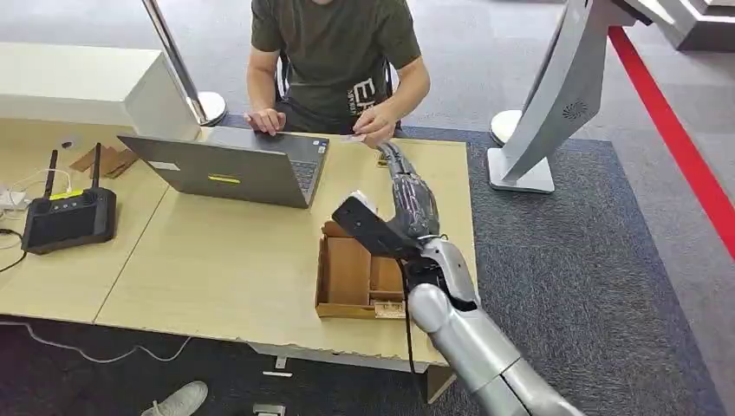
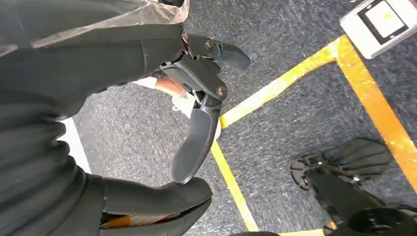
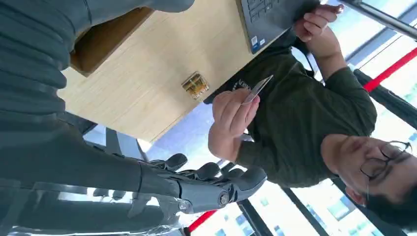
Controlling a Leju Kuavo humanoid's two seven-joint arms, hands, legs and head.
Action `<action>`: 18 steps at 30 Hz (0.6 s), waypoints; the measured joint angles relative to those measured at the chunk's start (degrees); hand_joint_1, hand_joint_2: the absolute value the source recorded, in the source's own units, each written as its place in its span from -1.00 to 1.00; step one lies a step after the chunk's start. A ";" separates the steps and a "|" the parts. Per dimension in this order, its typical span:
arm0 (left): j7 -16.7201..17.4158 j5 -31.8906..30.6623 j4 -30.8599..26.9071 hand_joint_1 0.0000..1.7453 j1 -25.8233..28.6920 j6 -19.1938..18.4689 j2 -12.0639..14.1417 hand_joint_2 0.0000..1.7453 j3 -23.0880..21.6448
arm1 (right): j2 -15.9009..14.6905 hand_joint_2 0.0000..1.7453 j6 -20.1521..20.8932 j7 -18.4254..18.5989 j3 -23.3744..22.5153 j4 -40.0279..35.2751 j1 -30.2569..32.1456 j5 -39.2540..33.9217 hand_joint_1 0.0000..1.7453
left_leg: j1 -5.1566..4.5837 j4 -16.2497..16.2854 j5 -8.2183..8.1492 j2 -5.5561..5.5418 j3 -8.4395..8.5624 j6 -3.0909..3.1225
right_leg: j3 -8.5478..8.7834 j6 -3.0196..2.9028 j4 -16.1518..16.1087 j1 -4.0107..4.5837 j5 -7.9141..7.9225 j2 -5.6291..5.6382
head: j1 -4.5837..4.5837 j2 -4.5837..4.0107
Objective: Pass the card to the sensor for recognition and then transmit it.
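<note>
Across the table [image 1: 217, 269], a person's hand [image 3: 231, 115] holds the card [image 3: 258, 88] (edge-on).

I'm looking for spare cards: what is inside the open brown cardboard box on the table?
The open brown cardboard box shows bare brown compartments split by dividers, with no card visible. Its near right corner is covered by the silver right arm, so that part stays unknown.

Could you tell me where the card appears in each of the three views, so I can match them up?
Head view: card in the person's hand, at the table's far edge beside the laptop.
Left wrist view: not in it.
Right wrist view: card pinched in that hand, beyond the right hand.
Shared landmark: the laptop.
</note>
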 joint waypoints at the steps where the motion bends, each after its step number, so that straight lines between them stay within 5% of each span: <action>1: -0.13 0.07 0.00 -1.00 0.24 0.09 0.04 1.00 0.02 | -0.79 1.00 0.22 0.04 -0.35 -1.82 1.12 0.92 -1.00 | 0.00 0.00 0.00 0.00 0.00 0.00 | 0.00 0.00 -0.01 0.00 0.00 0.00 | 0.04 0.00; 11: -2.12 0.87 0.00 -1.00 2.46 1.11 0.55 1.00 1.14 | -10.20 1.00 4.52 6.99 -3.19 -26.65 13.89 22.96 -1.00 | 0.00 0.00 -0.07 0.04 0.03 0.01 | 0.01 -0.01 -0.05 -0.01 -0.02 0.02 | 0.02 0.00; 18: -3.39 0.90 0.00 -1.00 3.17 1.33 0.85 1.00 1.68 | -16.20 1.00 8.05 9.47 -3.93 -39.80 21.37 30.84 -1.00 | 0.01 0.00 -0.12 0.06 0.05 -0.04 | 0.00 -0.05 -0.05 -0.01 -0.05 0.04 | 0.02 0.00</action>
